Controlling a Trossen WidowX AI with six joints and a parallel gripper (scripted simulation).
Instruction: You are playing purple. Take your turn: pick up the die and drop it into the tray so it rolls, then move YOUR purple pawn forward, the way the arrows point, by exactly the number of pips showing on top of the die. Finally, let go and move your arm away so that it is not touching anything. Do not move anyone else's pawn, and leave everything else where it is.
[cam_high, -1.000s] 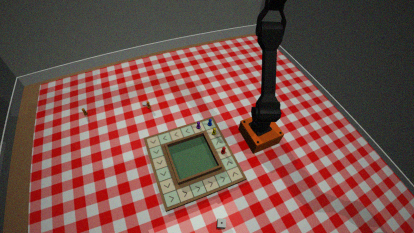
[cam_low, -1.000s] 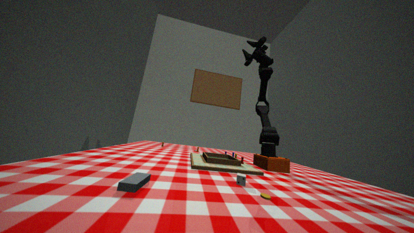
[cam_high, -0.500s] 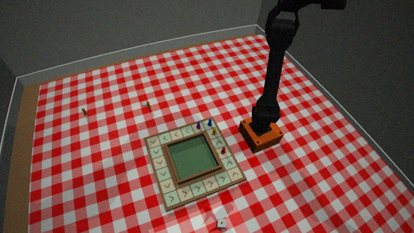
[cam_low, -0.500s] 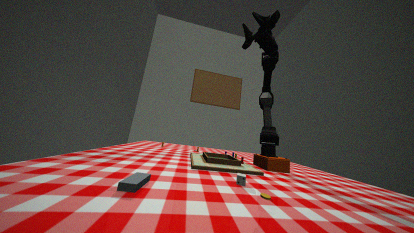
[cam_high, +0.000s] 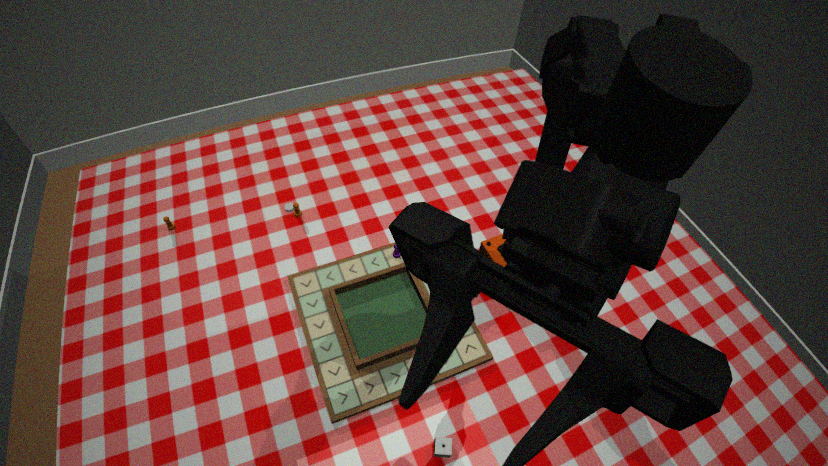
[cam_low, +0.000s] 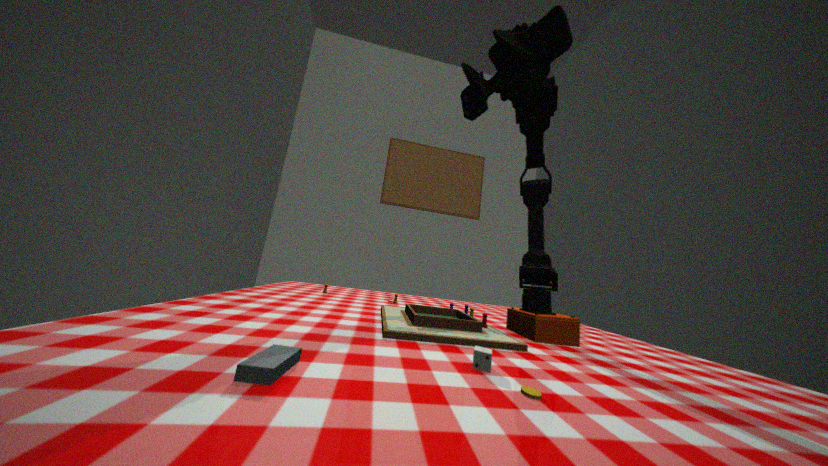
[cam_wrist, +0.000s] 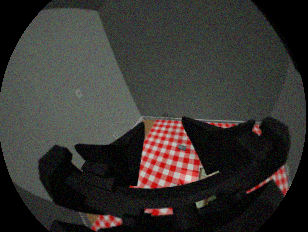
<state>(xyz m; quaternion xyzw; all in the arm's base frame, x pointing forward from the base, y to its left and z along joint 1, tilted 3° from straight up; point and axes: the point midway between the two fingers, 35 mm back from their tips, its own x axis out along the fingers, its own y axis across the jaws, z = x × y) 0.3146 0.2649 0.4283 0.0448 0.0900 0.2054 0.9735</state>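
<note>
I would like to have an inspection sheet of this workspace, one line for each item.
Surface: red and white checked cloth.
Die: on the cloth, outside the board; one pip on top.
Tray: in the board's middle; no die inside.
Purple pawn: on the board, partly hidden by the arm in the top view.
Clutter: grey block, yellow disc, two orange-brown pawns.
End effector: open, raised, holding nothing.
Cables: nothing seen.
Surroundings: grey walls, brown panel.
</note>
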